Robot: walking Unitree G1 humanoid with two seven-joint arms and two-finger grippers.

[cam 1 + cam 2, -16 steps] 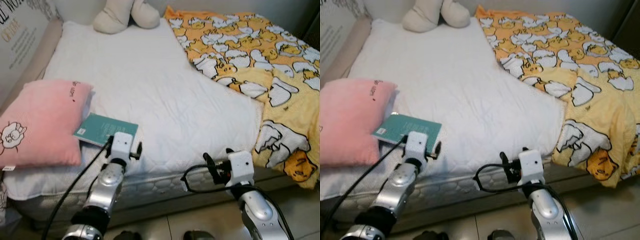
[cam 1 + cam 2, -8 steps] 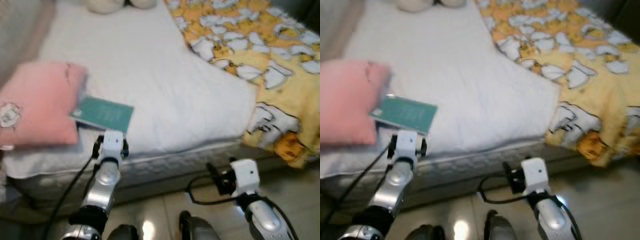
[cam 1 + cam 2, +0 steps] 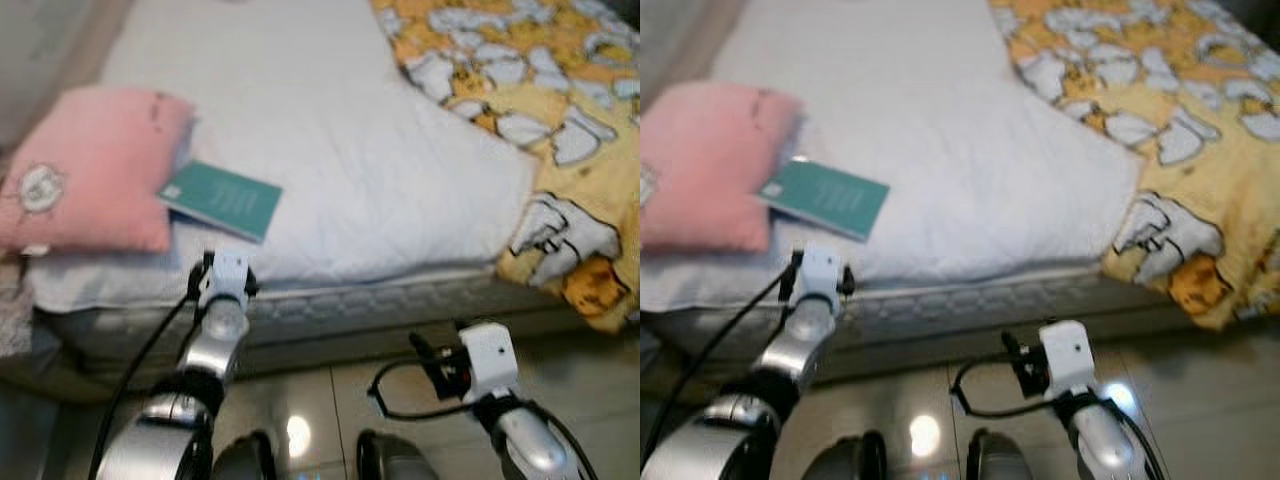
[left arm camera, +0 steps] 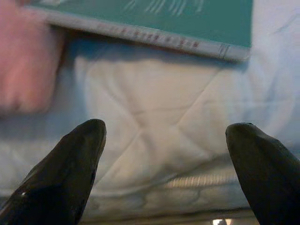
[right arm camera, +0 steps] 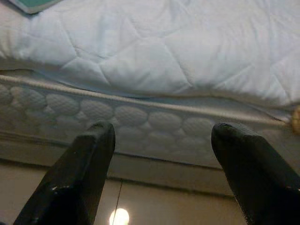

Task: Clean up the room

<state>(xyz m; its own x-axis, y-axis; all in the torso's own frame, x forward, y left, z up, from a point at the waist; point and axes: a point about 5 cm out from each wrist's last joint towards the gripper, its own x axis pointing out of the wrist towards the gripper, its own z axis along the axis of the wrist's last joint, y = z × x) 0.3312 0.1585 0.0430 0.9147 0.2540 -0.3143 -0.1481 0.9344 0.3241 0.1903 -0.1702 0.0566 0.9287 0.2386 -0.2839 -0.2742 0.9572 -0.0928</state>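
Note:
A teal book (image 3: 222, 198) lies flat on the white bed (image 3: 330, 140), one corner tucked against a pink pillow (image 3: 90, 165). My left gripper (image 4: 166, 133) is open at the mattress edge just below the book, touching nothing; the book's spine (image 4: 154, 40) lies a short way beyond its fingertips. My left arm (image 3: 215, 330) reaches up to that edge. Lower down, my right gripper (image 5: 161, 131) is open and empty, facing the quilted side of the mattress (image 5: 154, 117) above the floor. Its white wrist block (image 3: 488, 360) hangs in front of the bed.
A yellow blanket with a duck pattern (image 3: 540, 120) covers the bed's right part and hangs over its corner. Glossy tiled floor (image 3: 330, 400) runs along the bed. My feet (image 3: 385, 462) stand close to the bed frame.
The camera has tilted down and shifted, so the plush toy has left the picture. My left gripper has drawn back from over the book to the mattress edge. My right gripper has sunk lower.

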